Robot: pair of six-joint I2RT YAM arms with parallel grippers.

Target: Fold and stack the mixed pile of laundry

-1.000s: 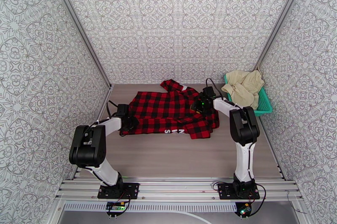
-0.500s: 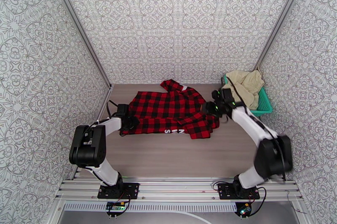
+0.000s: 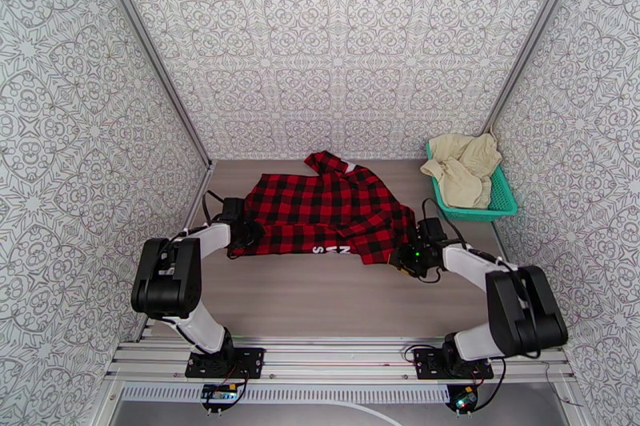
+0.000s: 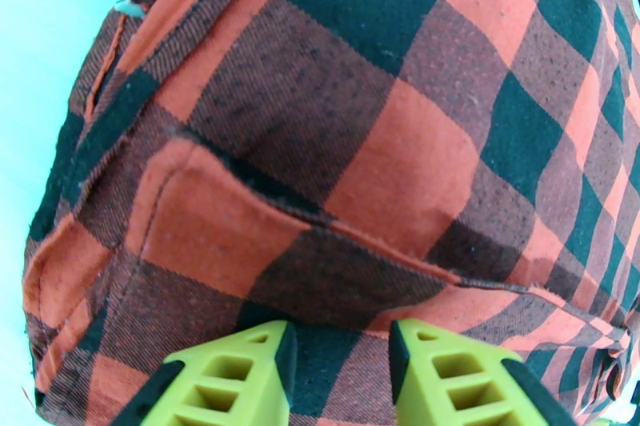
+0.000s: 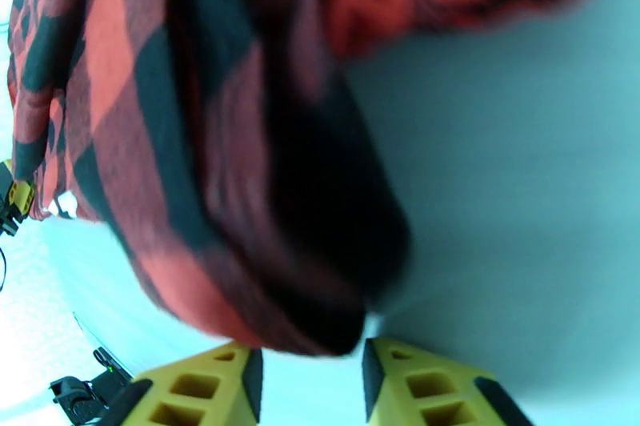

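Note:
The red-and-black checked flannel shirt (image 3: pixel 328 211) lies spread across the middle of the table. My left gripper (image 3: pixel 244 232) sits at its left edge. In the left wrist view the checked cloth (image 4: pixel 336 147) runs flat under and between the fingertips (image 4: pixel 240 375), whose jaws stand a little apart without pinching it. My right gripper (image 3: pixel 402 257) is low at the shirt's near right corner. In the right wrist view that corner (image 5: pixel 264 259) hangs blurred just ahead of the fingertips (image 5: pixel 216 379), and bare table shows in the gap. Cream-beige cloth pieces (image 3: pixel 464 167) are heaped in the basket.
The teal mesh basket (image 3: pixel 506 202) stands against the right wall at the back. Patterned walls close in on the left, right and far sides. Bare wooden table (image 3: pixel 320 299) stretches between the shirt and the arm bases.
The right arm has swung from the shirt's far right side, past the basket, down to the shirt's near right corner. The left arm and the shirt have stayed put.

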